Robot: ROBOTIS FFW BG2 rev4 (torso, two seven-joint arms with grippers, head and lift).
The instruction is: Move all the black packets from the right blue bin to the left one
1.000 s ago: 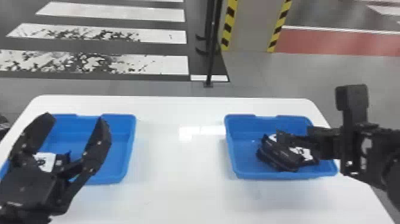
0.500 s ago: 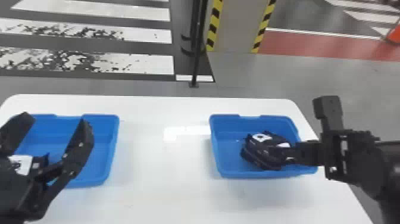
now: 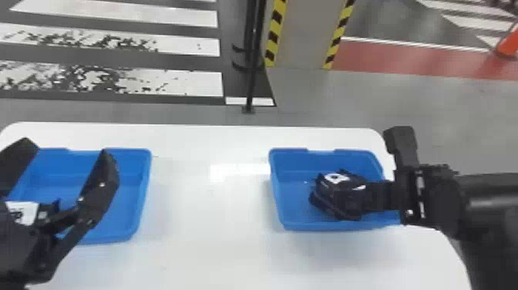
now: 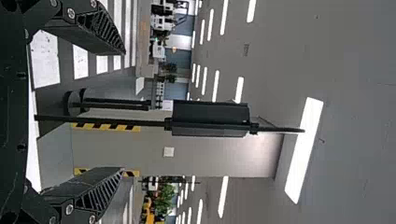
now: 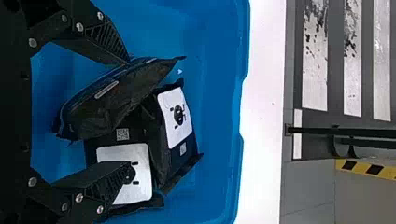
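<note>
In the head view my left gripper (image 3: 71,169) stands open over the left blue bin (image 3: 143,193), where a black packet with a white label (image 3: 24,212) lies partly hidden. Its open fingers also show in the left wrist view, my left gripper (image 4: 123,112) holding nothing. At the right blue bin (image 3: 275,193) my right gripper (image 3: 362,196) reaches in over a pile of black packets (image 3: 335,193). In the right wrist view my right gripper (image 5: 128,112) is open, one finger beside a tilted packet (image 5: 112,95), the other over a white-labelled packet (image 5: 140,156); another labelled packet (image 5: 175,116) lies alongside.
Both bins stand on a white table (image 3: 208,239), with a wide stretch of tabletop between them. A thin black pole (image 3: 252,77) and a striped pillar (image 3: 308,34) rise beyond the table's far edge. An orange cone (image 3: 508,44) stands far right.
The head view has shifted, so bins and table appear farther left. My right gripper's position over the pile has changed slightly, and the packets there lie as before. The left gripper remains open.
</note>
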